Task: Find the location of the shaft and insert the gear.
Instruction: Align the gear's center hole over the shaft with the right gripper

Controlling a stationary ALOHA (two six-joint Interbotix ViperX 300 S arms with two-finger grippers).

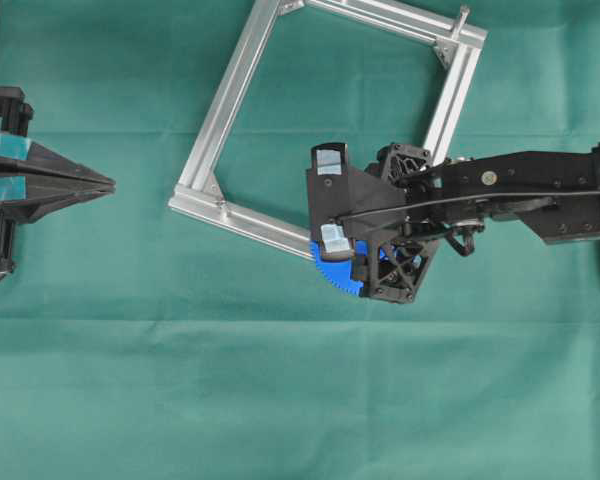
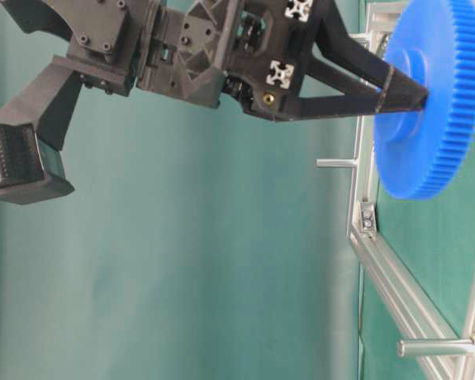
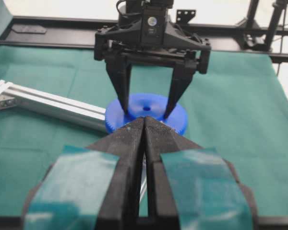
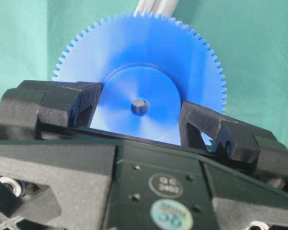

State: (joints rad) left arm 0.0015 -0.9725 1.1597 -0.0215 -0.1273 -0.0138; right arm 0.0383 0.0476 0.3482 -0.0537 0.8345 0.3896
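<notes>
Blue gear [image 4: 139, 91] sits in your right tool [image 4: 140, 112], fingers clamped on its hub, at the alu frame's [image 1: 220, 95] near bar. Left tool [image 3: 144, 139] clenched, empty. Shaft not found yet; insertion still to do.

R gripper [image 3: 146, 112] points down from its outstretched arm, fingers [image 4: 55, 103] clamped on the gear [image 4: 139, 81] hub; L gripper [image 1: 105, 185] level, jaws together, well apart.
</notes>
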